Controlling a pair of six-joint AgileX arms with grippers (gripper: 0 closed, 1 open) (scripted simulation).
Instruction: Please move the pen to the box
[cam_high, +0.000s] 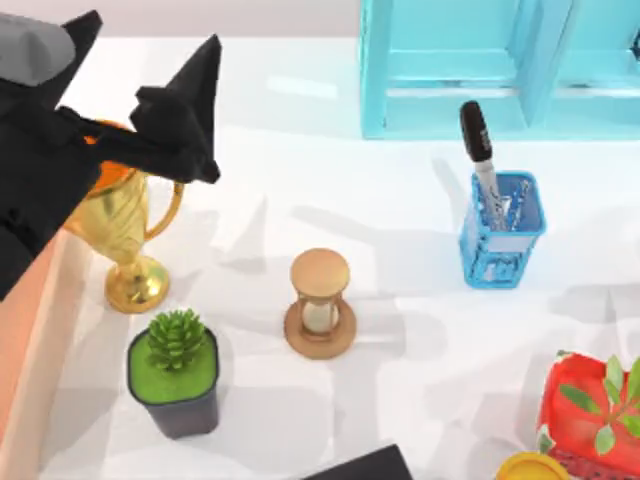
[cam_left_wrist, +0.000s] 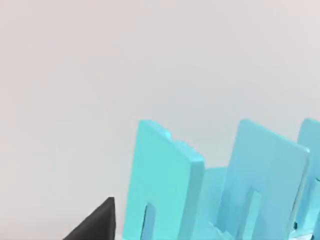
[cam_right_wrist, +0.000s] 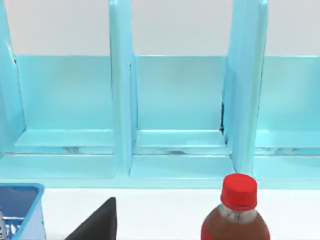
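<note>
One pen (cam_high: 478, 150) is already standing cap-up in the small blue box (cam_high: 502, 232) right of the table's middle, so the task is looking done, while the left gripper (cam_high: 180, 110) is hanging spread open and empty over the gold trophy (cam_high: 125, 235), its arm cut off at the frame edge.

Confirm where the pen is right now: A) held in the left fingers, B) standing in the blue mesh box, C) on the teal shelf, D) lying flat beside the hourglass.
B: the pen stands cap-up in the blue mesh box, apart from the left gripper.
</note>
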